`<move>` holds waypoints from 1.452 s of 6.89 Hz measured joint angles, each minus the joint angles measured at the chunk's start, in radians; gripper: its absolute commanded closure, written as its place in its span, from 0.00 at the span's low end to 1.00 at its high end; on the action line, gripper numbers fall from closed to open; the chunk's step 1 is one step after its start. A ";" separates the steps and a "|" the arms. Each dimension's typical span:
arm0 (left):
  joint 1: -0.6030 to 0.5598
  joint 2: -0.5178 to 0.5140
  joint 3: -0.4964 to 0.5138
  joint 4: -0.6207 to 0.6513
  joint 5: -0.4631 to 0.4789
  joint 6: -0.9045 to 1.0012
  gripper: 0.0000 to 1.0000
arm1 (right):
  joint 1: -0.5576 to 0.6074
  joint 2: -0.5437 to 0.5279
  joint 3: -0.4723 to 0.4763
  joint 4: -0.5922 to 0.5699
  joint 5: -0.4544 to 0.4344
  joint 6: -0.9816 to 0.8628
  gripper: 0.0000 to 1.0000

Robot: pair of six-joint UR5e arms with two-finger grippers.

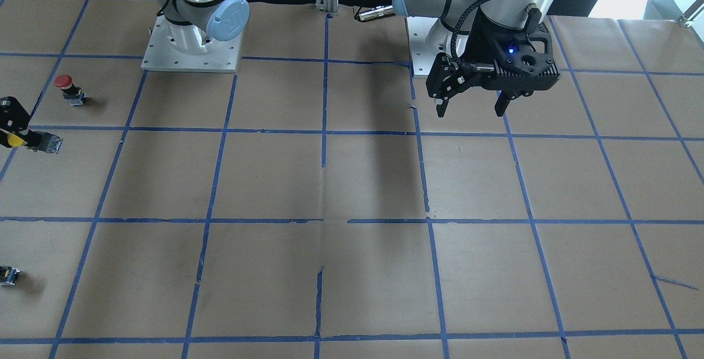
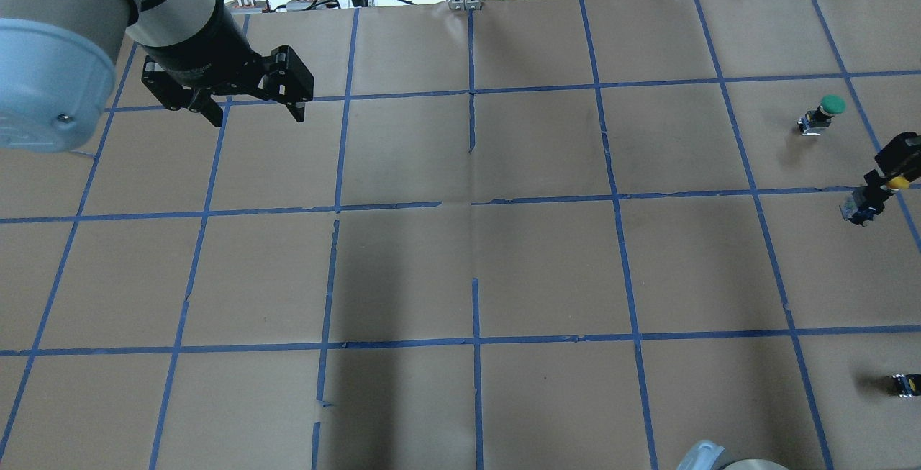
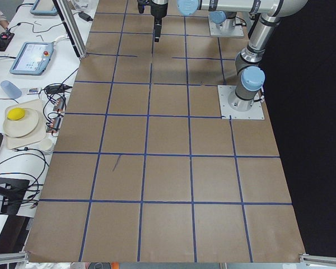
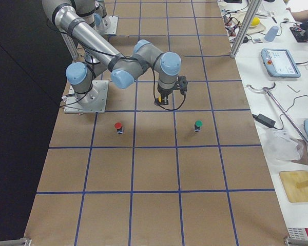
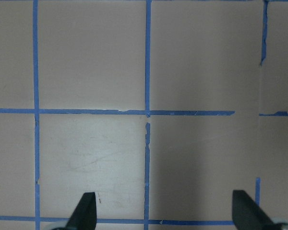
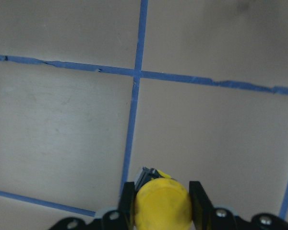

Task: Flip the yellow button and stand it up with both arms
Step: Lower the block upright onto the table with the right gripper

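The left end effector (image 2: 257, 117) hangs over the table (image 2: 547, 268), its fingers spread wide. Far to its right, the right end effector (image 6: 162, 187) pinches the yellow button (image 2: 896, 182) at its cap, with the base pointing away from the wrist.

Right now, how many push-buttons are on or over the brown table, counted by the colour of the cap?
yellow button: 1 (held in the right gripper)
red button: 1
green button: 1
Total: 3
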 measured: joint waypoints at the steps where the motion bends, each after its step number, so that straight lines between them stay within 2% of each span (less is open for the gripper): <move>1: -0.001 -0.013 0.013 0.015 -0.003 0.000 0.00 | -0.024 0.001 0.029 -0.052 0.005 -0.189 0.86; 3: -0.002 -0.019 0.017 0.025 -0.006 0.000 0.00 | -0.040 0.003 0.061 -0.104 0.016 -0.478 0.86; 7: 0.001 -0.010 0.009 0.026 -0.006 0.000 0.00 | -0.050 0.078 0.076 -0.188 0.030 -0.868 0.86; 10: 0.004 -0.002 0.005 0.026 -0.005 0.000 0.00 | -0.146 0.117 0.102 -0.190 0.154 -1.141 0.87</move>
